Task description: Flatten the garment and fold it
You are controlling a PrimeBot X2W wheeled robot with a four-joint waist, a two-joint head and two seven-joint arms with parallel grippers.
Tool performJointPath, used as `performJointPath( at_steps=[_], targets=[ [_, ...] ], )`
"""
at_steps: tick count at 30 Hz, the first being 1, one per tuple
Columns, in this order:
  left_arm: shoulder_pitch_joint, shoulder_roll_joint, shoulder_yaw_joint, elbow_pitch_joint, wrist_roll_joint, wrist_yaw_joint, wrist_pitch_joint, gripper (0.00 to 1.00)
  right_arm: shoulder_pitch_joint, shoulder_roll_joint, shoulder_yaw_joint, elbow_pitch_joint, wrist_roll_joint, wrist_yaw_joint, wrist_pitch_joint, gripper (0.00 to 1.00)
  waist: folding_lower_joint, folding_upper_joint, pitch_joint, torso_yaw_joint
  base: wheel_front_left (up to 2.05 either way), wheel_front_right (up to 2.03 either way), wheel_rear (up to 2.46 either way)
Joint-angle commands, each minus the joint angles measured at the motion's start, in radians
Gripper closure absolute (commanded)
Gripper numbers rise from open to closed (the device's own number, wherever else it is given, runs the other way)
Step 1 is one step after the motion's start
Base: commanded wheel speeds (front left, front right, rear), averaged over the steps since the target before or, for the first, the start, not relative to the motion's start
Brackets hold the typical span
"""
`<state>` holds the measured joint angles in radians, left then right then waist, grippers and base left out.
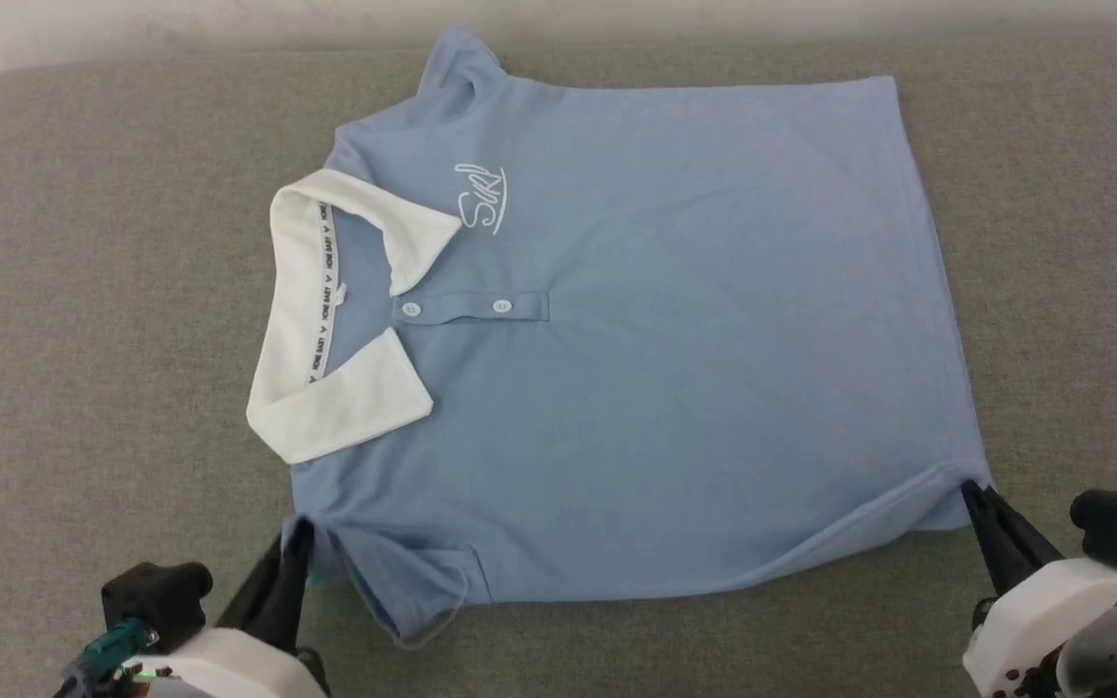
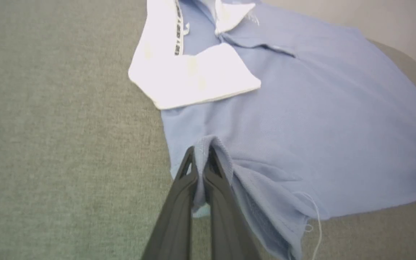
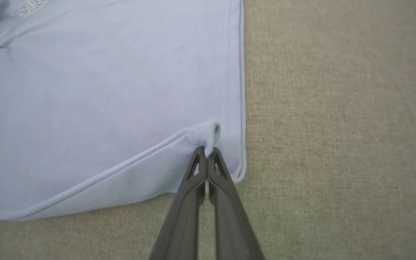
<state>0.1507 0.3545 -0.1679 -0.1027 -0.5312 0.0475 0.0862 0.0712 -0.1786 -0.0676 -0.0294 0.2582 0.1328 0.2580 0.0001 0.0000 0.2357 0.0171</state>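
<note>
While mostly flat, garment [image 1: 675, 368] — left gripper [image 1: 296, 539], right gripper [image 1: 970, 491] tight on near edge

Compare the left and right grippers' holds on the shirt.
The left gripper pinches the shirt beside the near sleeve, at the collar end; the right gripper pinches it beside the hem corner. Cloth runs down between the left gripper's fingers; the right gripper catches only a small fold at its tips. Shared: both are shut on the shirt's near edge, each with a small peak of cloth.
</note>
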Motion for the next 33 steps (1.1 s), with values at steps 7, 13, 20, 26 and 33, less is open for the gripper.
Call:
performJointPath(
  at_steps=[7, 13, 20, 26, 33],
  targets=[
    [-0.132, -0.045, -0.013, 0.054, 0.147, 0.043, -0.253, 1.0, -0.049, -0.025, 0.051, 0.052, -0.036, -0.002, -0.221, 1.0, -0.0001, 0.0, 0.005, -0.005, 0.0, 0.0, 0.0],
    [-0.266, -0.02, -0.008, 0.085, 0.194, 0.039, -0.289, 1.0, -0.132, -0.047, 0.068, 0.056, -0.062, -0.002, -0.242, 1.0, -0.0001, 0.0, 0.02, -0.011, 0.0, 0.0, 0.0],
    [-0.401, 0.009, -0.014, 0.126, 0.207, 0.017, -0.256, 1.0, -0.224, -0.057, 0.071, 0.078, -0.067, -0.002, -0.212, 1.0, -0.0001, 0.0, 0.055, -0.017, 0.0, 0.0, 0.0],
    [-0.526, 0.031, -0.021, 0.212, 0.196, -0.016, -0.195, 1.0, -0.316, -0.069, 0.06, 0.125, -0.061, -0.002, -0.145, 1.0, -0.0001, 0.0, 0.103, -0.025, 0.0, 0.0, 0.0],
    [-0.624, 0.054, -0.026, 0.335, 0.161, -0.042, -0.066, 1.0, -0.408, -0.101, 0.081, 0.182, -0.022, -0.002, 0.005, 1.0, -0.0001, 0.0, 0.158, -0.032, 0.0, 0.0, 0.0]
  ],
)
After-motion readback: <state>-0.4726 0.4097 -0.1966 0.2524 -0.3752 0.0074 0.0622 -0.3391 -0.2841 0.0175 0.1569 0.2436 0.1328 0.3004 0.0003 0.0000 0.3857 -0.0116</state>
